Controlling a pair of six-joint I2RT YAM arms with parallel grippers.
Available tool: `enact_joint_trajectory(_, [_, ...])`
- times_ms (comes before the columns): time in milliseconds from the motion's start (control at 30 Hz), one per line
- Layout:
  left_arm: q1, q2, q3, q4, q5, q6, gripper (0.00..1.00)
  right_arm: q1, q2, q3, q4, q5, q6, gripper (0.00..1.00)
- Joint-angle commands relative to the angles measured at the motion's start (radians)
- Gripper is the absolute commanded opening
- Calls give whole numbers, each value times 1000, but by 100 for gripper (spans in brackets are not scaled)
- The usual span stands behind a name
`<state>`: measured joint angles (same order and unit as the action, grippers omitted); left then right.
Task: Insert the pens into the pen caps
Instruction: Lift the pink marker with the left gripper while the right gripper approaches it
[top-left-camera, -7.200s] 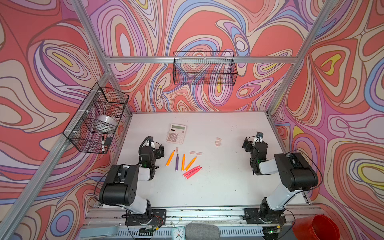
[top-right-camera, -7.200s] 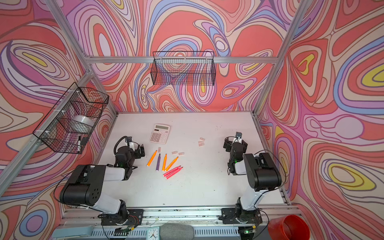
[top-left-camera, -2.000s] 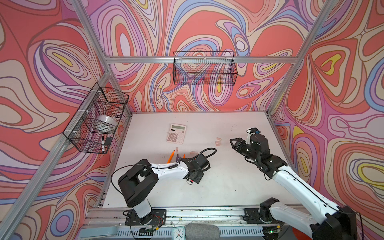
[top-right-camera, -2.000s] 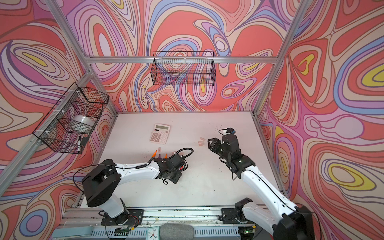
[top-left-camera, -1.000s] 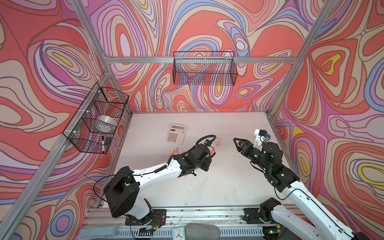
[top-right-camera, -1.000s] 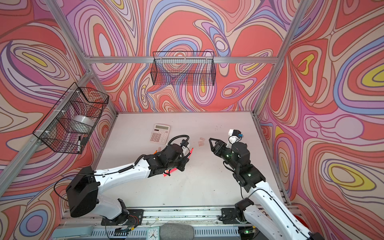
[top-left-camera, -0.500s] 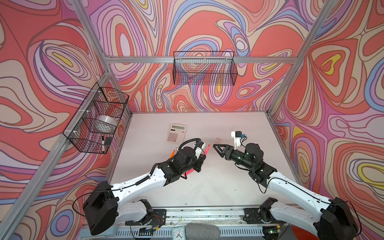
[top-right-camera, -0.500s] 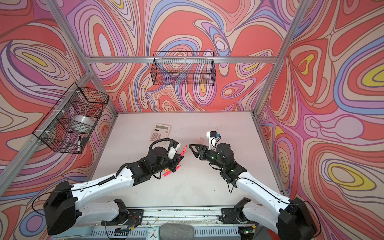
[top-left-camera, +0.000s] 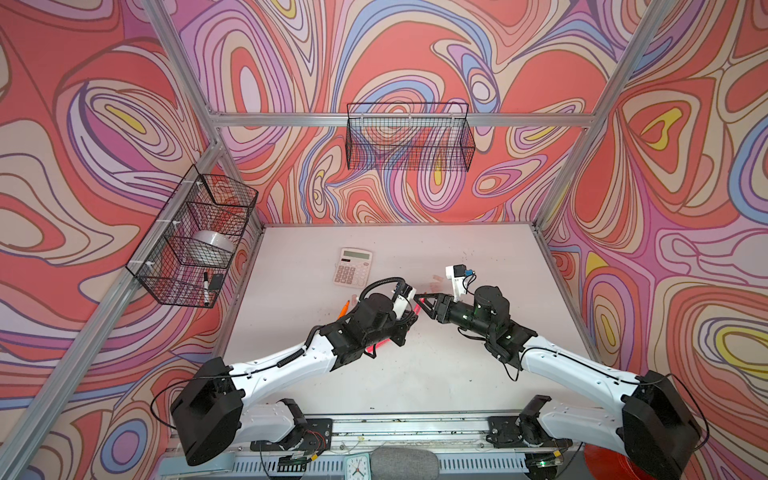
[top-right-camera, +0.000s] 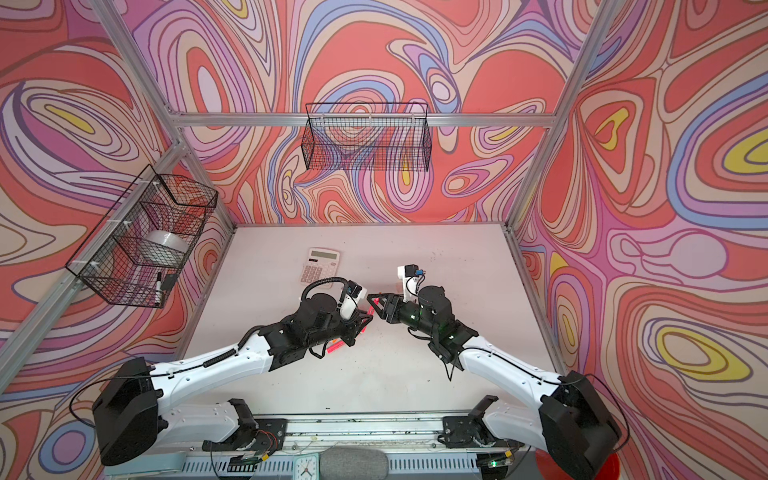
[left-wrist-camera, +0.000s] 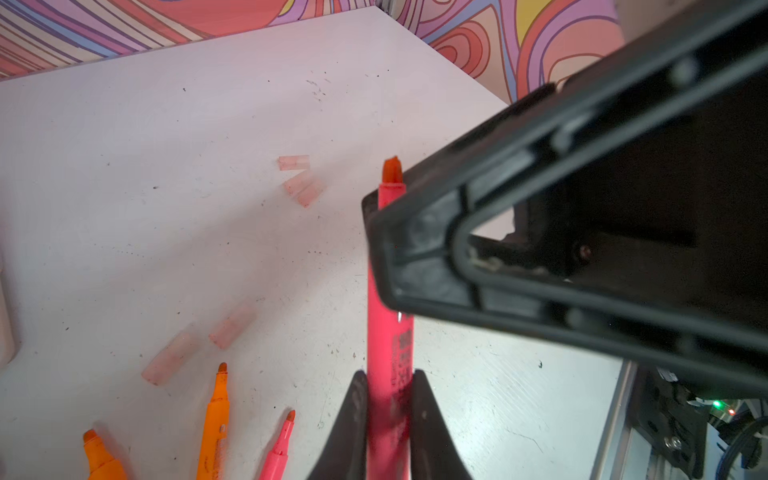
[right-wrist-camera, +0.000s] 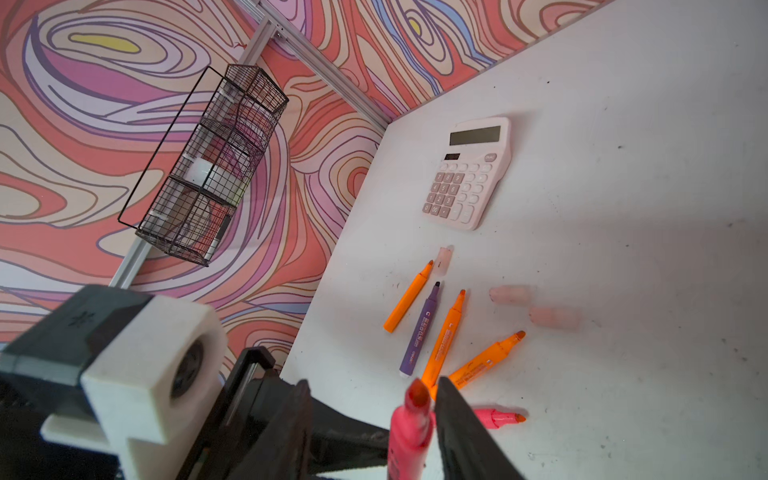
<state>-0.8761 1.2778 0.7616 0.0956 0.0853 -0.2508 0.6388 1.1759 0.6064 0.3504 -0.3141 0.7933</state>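
Pink-red pen (left-wrist-camera: 388, 340) is off the table (right-wrist-camera: 623, 208), clamped by its barrel between the tight jaws of the left gripper (left-wrist-camera: 388, 376), felt tip pointing away from that gripper. Seven seconds back both arms sat folded at the near edge and all six pens lay flat. Half a second back a clear gap separated the two grippers. That gap is gone: at the centre of both top views the right gripper (top-left-camera: 420, 302) meets the pen's tip end. One right finger (right-wrist-camera: 455, 415) stands just beside the pen below the felt tip; cannot tell whether the right jaws clamp or only straddle it. Three orange pens (right-wrist-camera: 409, 297) (right-wrist-camera: 446, 336) (right-wrist-camera: 486, 361), the purple pen (right-wrist-camera: 422, 328) and the second pink-red pen (right-wrist-camera: 496, 417) lie on the table, left of centre in the top views, below the calculator (right-wrist-camera: 469, 174). All six pen caps (right-wrist-camera: 444, 259) (right-wrist-camera: 509, 295) (right-wrist-camera: 555, 318) (left-wrist-camera: 294, 163) (left-wrist-camera: 297, 183) (left-wrist-camera: 309, 194) rest on the table, apart from both grippers.
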Motion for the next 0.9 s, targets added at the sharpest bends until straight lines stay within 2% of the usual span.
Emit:
enact_joint_trajectory(0, [2,2,25,6,18,-4,0,19,17,36,-9,11,-15,45])
enact_joint_trajectory(433, [1,-26,11,9,-10,-16,0,74,60,67,-52,72,-41,45])
enact_joint_trajectory(633, [1,-38,1,19,-7,-20,0,82,81,73,-59,85,-42,42])
enact_joint_trajectory(700, [2,-40,2,21,-5,-21,0,86,86,76,-59,89,-43,38])
enact_joint_trajectory(867, [0,-37,1,22,-2,-22,0,94,89,80,-64,96,-49,20])
